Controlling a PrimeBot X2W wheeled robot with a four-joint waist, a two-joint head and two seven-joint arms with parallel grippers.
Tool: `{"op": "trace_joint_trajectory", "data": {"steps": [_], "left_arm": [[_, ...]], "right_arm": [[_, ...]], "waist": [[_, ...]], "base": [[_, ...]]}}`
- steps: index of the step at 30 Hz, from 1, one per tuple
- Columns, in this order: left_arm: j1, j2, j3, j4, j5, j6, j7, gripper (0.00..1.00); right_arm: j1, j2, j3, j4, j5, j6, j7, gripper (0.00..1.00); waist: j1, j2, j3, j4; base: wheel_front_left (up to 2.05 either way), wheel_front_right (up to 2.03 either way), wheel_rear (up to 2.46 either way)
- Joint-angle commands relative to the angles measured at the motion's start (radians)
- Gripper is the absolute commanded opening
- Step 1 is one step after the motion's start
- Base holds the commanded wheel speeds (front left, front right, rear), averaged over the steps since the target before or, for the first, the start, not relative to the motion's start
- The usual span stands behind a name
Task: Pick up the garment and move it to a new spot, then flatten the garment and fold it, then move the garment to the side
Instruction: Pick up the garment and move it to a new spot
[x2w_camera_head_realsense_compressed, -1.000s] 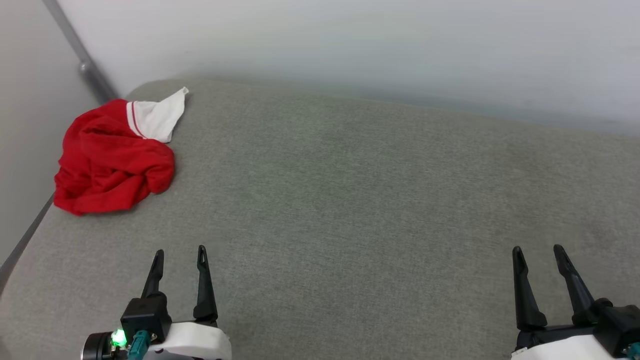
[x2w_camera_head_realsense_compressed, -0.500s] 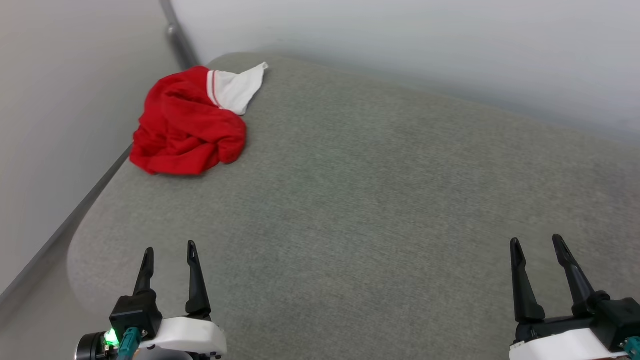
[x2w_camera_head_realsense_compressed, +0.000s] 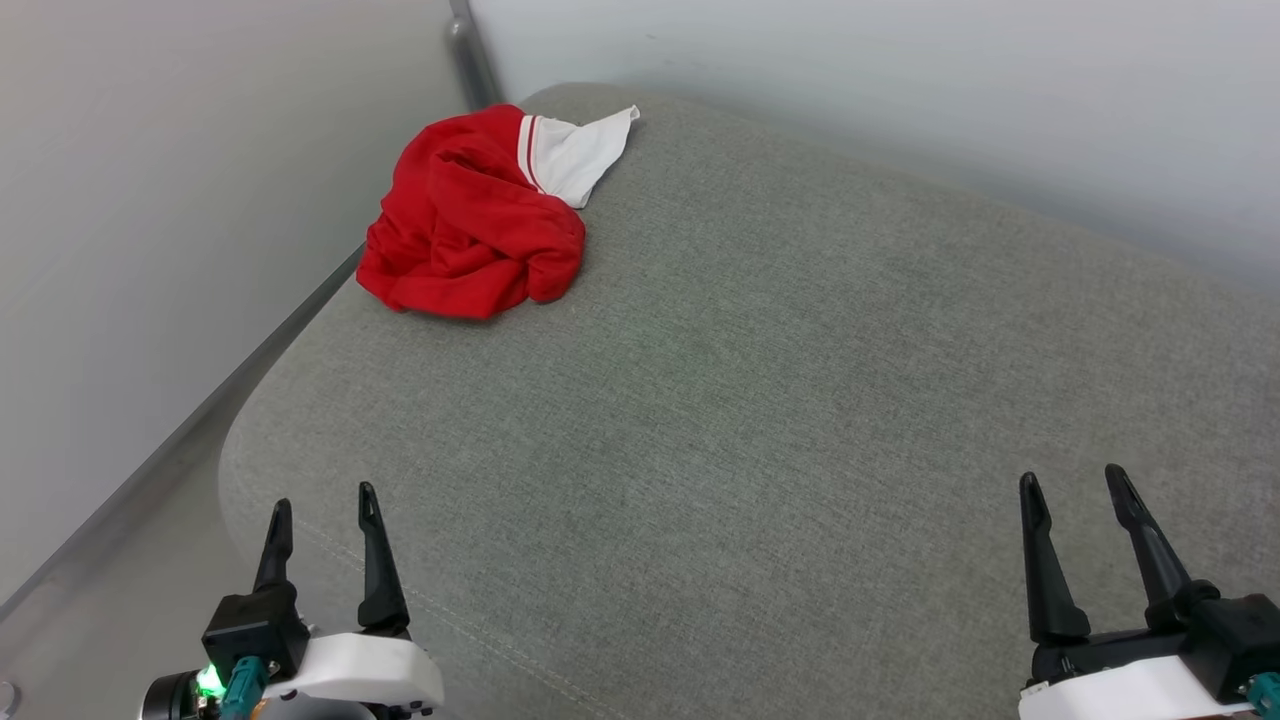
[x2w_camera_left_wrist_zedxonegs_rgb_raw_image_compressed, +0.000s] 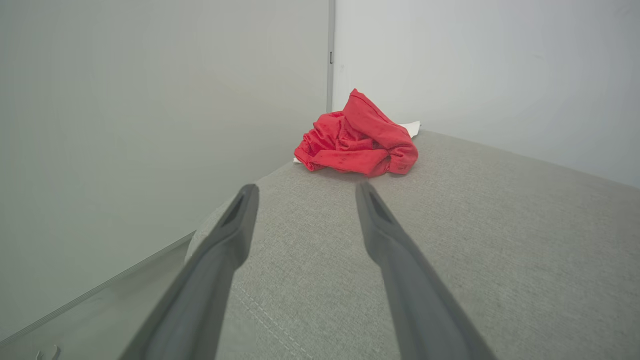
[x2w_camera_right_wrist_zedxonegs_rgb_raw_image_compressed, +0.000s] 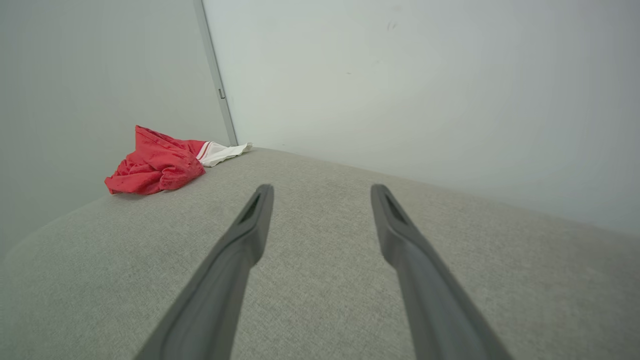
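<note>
Head view is showing the garment lying crumpled on the grey cushion, far left corner; left gripper and right gripper are hovering well apart from it, fingers spread.

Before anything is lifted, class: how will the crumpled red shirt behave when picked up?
Likely floppy: the garment lies crumpled in soft folds. It would probably unfurl and hang, white sleeve trailing. Pushed, it may bunch on the textured cushion.

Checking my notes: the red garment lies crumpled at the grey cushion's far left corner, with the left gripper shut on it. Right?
Not quite: the head view shows the left gripper open and apart from the garment, which does lie crumpled at that corner.
</note>
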Motion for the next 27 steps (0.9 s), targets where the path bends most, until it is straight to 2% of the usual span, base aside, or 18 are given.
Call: {"op": "trace_joint_trajectory", "data": {"steps": [1, 6, 11, 19, 27], "left_arm": [[0.003, -0.001, 0.007, -0.001, 0.004, 0.004, -0.003, 1.0], [0.003, -0.001, 0.024, 0.001, 0.009, -0.007, -0.003, 1.0], [-0.053, 0.004, 0.048, 0.035, 0.038, -0.059, -0.003, 1.0], [-0.283, 0.095, 0.157, 0.109, 0.034, -0.139, -0.003, 1.0], [-0.559, 0.205, 0.264, 0.161, -0.01, -0.179, -0.003, 1.0]], "right_arm": [[-0.009, 0.002, 0.003, 0.0, -0.004, -0.001, -0.002, 1.0], [-0.008, 0.002, 0.005, -0.003, 0.002, -0.001, -0.002, 1.0], [-0.011, 0.002, 0.007, -0.011, -0.003, -0.001, -0.002, 1.0], [-0.056, 0.002, 0.007, -0.038, -0.043, -0.001, -0.002, 1.0], [-0.117, 0.002, -0.019, -0.097, -0.104, -0.001, -0.002, 1.0]], "waist": [[0.0, 0.0, -0.002, 0.002], [0.0, 0.0, -0.006, -0.003], [0.0, 0.0, 0.007, -0.016], [0.0, 0.0, 0.088, -0.07], [0.0, 0.0, 0.229, -0.137]], "base": [[0.0, 0.0, 0.0], [0.0, 0.0, 0.0], [0.0, 0.0, 0.0], [0.0, 0.0, 0.0], [0.0, 0.0, 0.0]]}}
